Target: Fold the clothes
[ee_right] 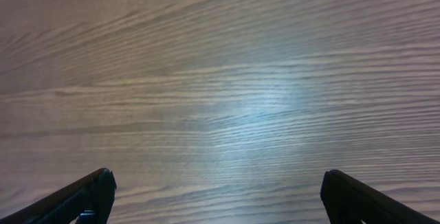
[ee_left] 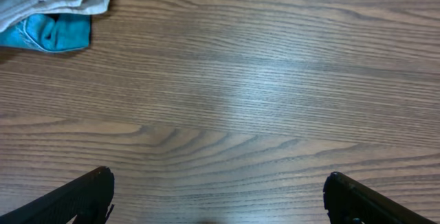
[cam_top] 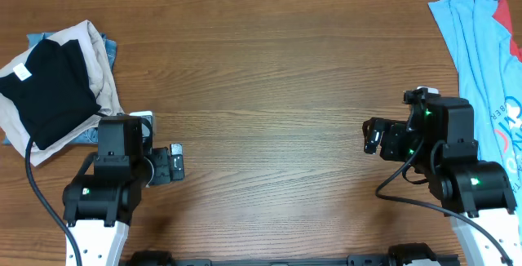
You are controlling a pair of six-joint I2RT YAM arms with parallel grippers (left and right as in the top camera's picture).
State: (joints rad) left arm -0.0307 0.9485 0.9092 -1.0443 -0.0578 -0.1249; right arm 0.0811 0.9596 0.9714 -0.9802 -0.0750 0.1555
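Note:
A folded black shirt (cam_top: 50, 86) with a small white neck label lies on top of beige trousers (cam_top: 98, 58) at the far left of the table. A light-blue tee (cam_top: 483, 62) lies spread out at the far right edge. My left gripper (cam_top: 176, 164) hovers open over bare wood, to the right of the pile. My right gripper (cam_top: 371, 136) hangs open over bare wood, left of the tee. In the left wrist view the gripper (ee_left: 218, 186) holds nothing, and a beige and blue cloth corner (ee_left: 51, 11) shows top left. The right wrist view shows its gripper (ee_right: 217, 184) wide apart, empty.
A wooden table (cam_top: 269, 78) carries everything. A bit of blue fabric (cam_top: 37, 37) peeks from under the left pile. A black cable (cam_top: 41, 188) runs from the pile's side past the left arm's base.

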